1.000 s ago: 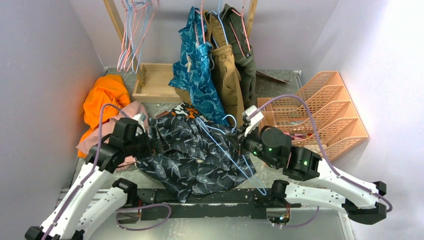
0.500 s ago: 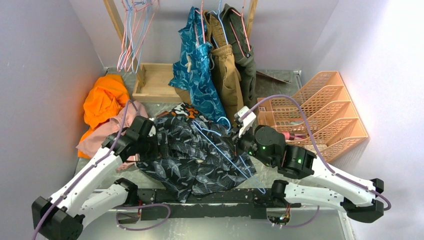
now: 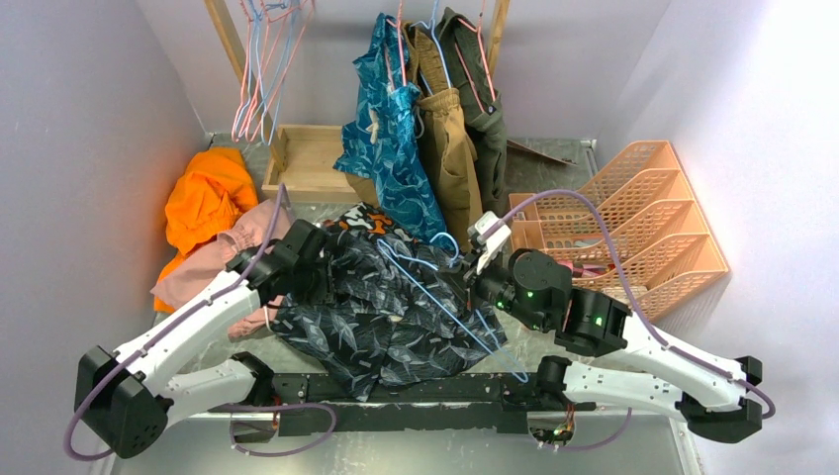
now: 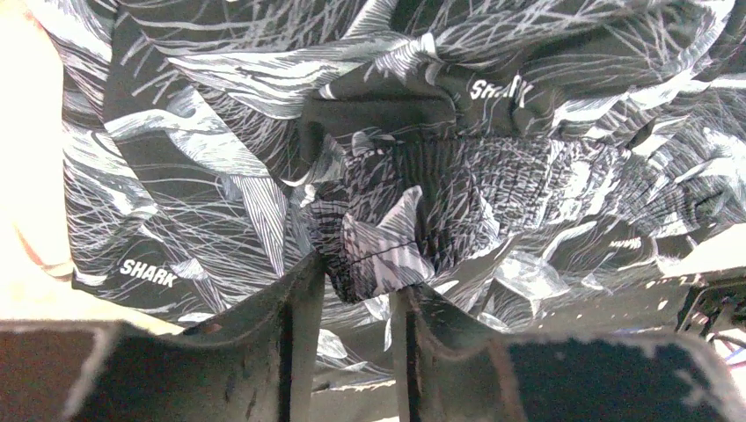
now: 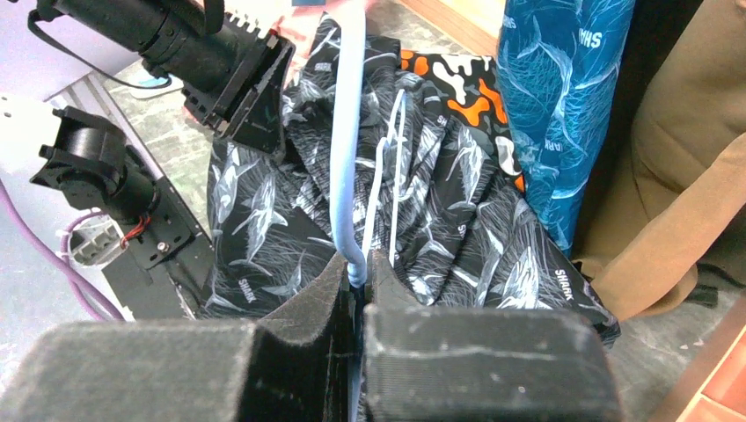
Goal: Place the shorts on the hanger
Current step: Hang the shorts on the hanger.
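At table centre, shorts [image 3: 381, 317] lie crumpled, hanger [image 5: 346, 158] slanting across them, 11 toward 5 o'clock. Left gripper [image 4: 356, 281], shorts' 9 o'clock edge, pinches fabric fold. Right gripper [image 5: 356, 268], 3 o'clock, clamps hanger wire.

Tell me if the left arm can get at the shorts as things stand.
Probably yes: the left fingers look closed on a bunched fold of the shorts, and no other garment sits between them.
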Motion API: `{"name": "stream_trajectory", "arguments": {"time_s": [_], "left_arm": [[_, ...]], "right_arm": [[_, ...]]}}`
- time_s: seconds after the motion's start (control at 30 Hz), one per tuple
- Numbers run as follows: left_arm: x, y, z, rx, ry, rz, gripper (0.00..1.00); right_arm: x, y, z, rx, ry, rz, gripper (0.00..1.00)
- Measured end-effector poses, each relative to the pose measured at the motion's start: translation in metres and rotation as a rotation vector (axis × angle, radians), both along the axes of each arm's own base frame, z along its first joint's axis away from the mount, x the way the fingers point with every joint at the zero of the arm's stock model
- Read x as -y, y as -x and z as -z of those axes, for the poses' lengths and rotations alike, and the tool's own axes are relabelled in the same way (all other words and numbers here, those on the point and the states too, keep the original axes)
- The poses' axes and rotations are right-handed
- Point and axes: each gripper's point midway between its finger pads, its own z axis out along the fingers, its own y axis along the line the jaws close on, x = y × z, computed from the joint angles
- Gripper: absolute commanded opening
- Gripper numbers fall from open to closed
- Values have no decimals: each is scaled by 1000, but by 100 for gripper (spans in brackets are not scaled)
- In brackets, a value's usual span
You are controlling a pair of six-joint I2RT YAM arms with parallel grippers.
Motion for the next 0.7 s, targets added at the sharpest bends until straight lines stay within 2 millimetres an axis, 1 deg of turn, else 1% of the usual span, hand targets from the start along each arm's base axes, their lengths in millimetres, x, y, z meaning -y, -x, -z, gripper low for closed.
{"name": "stream_trajectory", "arguments": {"time_s": [0.07,0.17,0.3,0.43,0.5,0.57,0.7], "left_arm": [[0,-5,-2,23,0,-13,19],[2,-13,-11,67,13,-27,8],[8,-24,-31,142,66,-43,7],[13,-36,-58,226,115,-61,7],[15,-43,-73,272,138,-78,7],[15,-46,-80,296,151,-86,7],[19,-54,-101,357,189,-95,7]], "right_arm": [[1,1,0,1,2,-4,0],[4,3,-3,5,3,-11,0],[10,9,-8,7,1,-33,0],[13,19,-13,-6,14,-78,0],[12,23,-16,-16,21,-102,0],[10,28,-17,-29,30,-132,0],[1,36,-12,-60,49,-188,0]]}}
